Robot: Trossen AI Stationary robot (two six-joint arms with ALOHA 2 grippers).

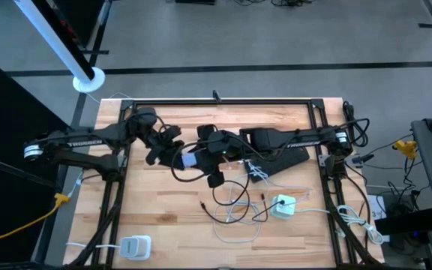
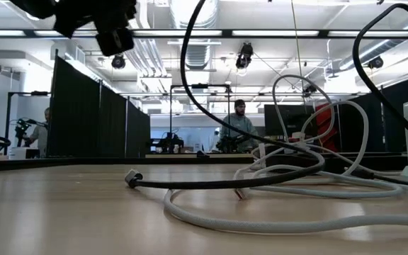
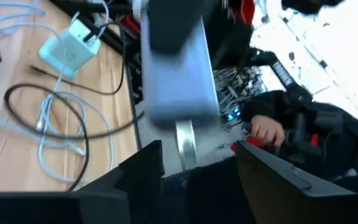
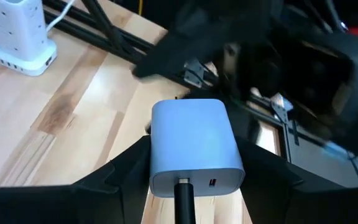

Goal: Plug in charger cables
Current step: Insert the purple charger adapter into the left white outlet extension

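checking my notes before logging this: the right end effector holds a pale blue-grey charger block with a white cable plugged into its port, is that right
Not quite: the cable is black, not white. The right wrist view shows the right end effector holding the pale blue-grey charger block, with a black cable plugged into its port.

A pale wooden counter (image 1: 171,217) with a black metal frame (image 1: 223,100) along its far edge carries a white power strip block (image 1: 135,246) at its near left corner. A small pale green charger cube (image 1: 283,205) sits near right of centre. A yellow cable (image 1: 32,219) trails on the floor at the left. Across the room, a person (image 2: 240,127) sits at a desk beside dark partition panels (image 2: 94,117).
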